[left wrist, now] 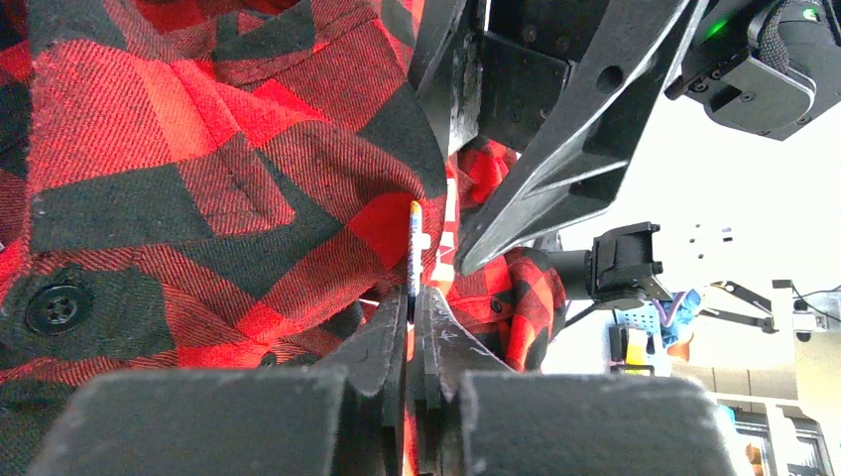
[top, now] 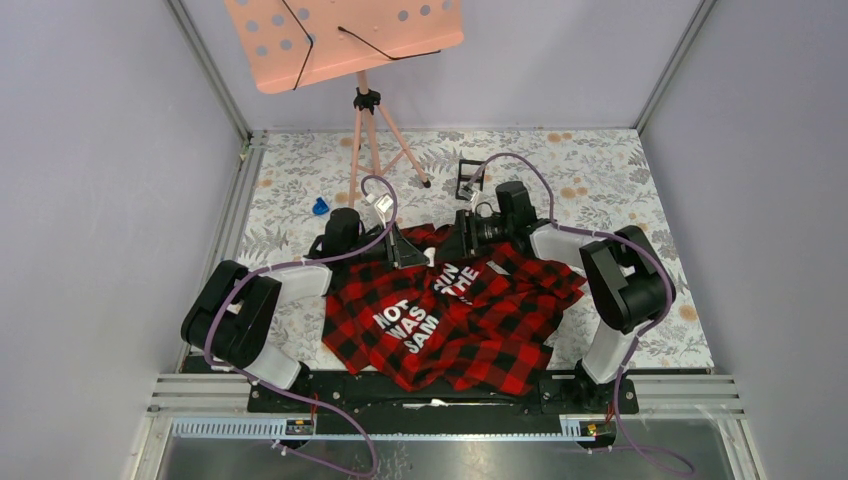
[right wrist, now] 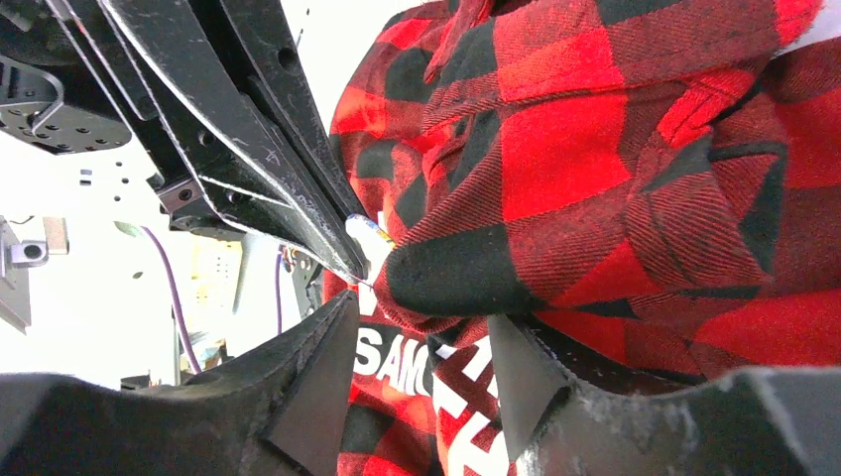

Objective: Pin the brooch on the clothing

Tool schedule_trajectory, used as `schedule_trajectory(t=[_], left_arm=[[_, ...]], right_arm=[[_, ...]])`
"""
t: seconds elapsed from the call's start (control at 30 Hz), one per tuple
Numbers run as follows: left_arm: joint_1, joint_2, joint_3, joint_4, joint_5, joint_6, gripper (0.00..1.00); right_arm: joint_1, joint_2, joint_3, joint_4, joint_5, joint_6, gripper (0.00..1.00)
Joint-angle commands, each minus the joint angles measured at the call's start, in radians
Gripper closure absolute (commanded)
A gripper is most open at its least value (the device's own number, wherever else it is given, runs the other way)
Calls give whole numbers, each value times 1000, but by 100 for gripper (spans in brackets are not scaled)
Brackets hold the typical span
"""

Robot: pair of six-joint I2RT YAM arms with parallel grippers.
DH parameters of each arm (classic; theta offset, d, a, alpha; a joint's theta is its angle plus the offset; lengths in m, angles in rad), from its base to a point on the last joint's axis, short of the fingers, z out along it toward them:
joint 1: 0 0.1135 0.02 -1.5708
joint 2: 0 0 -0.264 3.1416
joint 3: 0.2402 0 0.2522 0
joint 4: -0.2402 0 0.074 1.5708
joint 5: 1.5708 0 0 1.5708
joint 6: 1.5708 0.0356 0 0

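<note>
step: pinning, brooch brought to cloth. left fingers [left wrist: 382, 342] pressed together on brooch [left wrist: 414, 243], edge-on at lower centre of left wrist view, touching fold of clothing [left wrist: 198, 178]. right fingers [right wrist: 317, 382] spread, fold between them, seemingly ungripped. next, likely: right steadies fold, left drives pin through; pin too small to tell.

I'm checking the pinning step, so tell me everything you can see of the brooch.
The brooch is a tiny thin disc seen edge-on, pale with bluish and yellowish rim tints. It stands upright, its lower edge pinched in the shut left gripper, its side against a fold of the red-and-black shirt. Face and pin are hidden.
</note>
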Motion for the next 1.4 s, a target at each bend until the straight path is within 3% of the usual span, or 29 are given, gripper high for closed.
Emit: schedule_trajectory(t=[0.0,0.4,0.53,0.8,1.03,1.37], left_arm=[[-4,-29,-3,95,58,-29,100],[6,-30,-8,154,80,-88,100],[6,-27,-11,167,88,-97,100],[6,-24,-10,151,93,-81,100],[5,-23,-7,135,91,-65,100],[5,-17,-4,136,94,-64,100]], right_arm=[[-17,-59,-11,64,-37,-6,41],[-22,-66,-38,128,-97,21,43],[-21,-55,-38,140,-103,32,50],[-22,-27,-45,224,-120,100,51],[-19,-4,-31,199,-105,95,61],[2,12,-1,123,-66,46,66]])
